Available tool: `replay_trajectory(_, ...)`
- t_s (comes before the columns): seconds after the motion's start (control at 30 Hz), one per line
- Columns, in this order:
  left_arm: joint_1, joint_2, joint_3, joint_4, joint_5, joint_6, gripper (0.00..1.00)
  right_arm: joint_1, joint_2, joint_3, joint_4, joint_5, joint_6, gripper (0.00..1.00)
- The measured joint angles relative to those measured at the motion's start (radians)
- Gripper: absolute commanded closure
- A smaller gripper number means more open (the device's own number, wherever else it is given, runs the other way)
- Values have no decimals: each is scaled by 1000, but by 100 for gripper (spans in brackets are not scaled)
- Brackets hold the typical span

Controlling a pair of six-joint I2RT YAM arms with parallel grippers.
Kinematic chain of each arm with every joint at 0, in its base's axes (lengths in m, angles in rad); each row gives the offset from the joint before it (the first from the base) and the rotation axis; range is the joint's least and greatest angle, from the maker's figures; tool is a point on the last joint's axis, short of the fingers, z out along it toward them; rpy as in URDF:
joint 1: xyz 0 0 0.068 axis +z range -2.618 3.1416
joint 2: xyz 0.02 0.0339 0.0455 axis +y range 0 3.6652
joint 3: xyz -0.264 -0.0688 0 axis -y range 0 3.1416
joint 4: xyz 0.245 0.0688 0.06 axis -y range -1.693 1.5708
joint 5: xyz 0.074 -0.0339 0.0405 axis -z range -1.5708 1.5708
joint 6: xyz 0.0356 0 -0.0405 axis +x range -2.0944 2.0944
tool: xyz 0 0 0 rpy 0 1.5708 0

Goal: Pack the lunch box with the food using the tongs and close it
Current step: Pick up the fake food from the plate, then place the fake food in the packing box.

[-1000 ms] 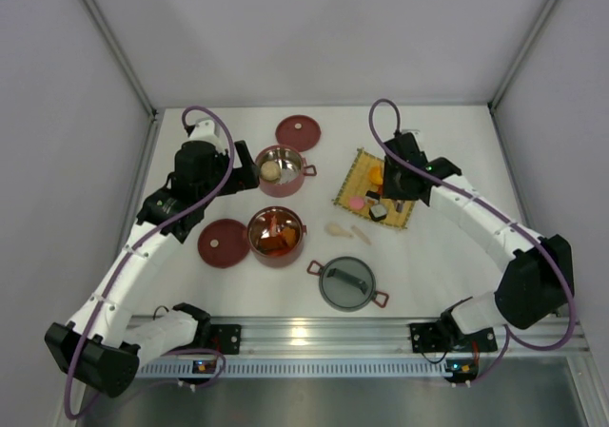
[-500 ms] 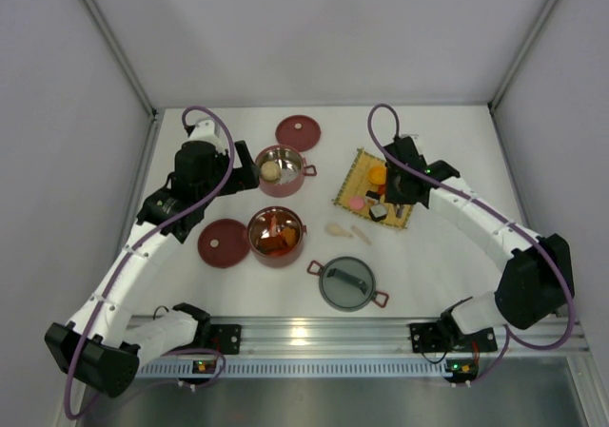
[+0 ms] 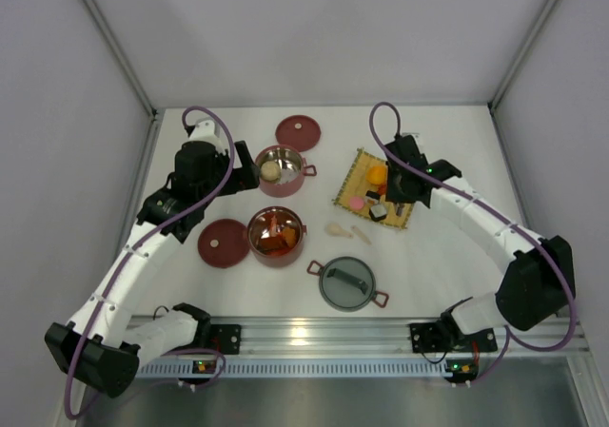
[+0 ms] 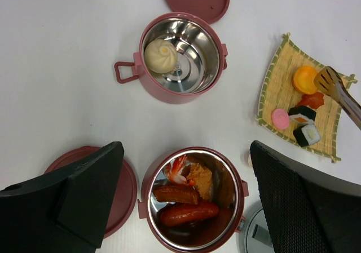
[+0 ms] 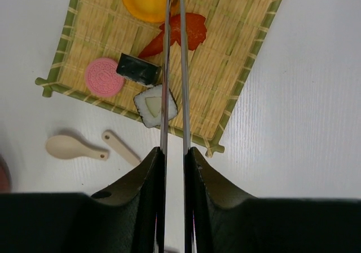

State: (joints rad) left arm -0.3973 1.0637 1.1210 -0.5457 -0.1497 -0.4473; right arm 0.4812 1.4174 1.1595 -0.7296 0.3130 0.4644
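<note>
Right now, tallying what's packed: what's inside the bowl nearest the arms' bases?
The near bowl holds two sausages, a shrimp and an orange-brown crumbed piece. Whatever lies beneath them is covered, so I cannot tell.

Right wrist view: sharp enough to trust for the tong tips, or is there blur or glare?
Right wrist: mat and sushi sharp, evenly lit, no glare, but the tongs reach the frame's top edge, tips barely visible. Left wrist: tip clear and sharp; steel bowl shows mild reflections.
</note>
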Motion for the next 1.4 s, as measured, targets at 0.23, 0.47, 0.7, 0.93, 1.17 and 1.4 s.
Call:
replay_trajectory(0.23,0,0,-4,0,0,0,1,0,-25,68,-14,4,0,90)
replay_trajectory(0.47,0,0,-5,0,0,0,1,0,-34,128,-17,6,0,91)
replay_trajectory(0.7,0,0,-8,0,0,0,1,0,-33,180,-18,-32,0,93)
replay_trajectory(0.93,0,4,-13,1,0,0,1,45,2,293,-18,-73,4,93)
replay_trajectory(1.17,0,8,-14,1,-1,0,1,188,127,439,-14,-94,12,93)
replay_trajectory(1.4,0,8,-15,0,-1,0,1,293,255,512,-11,-107,19,93)
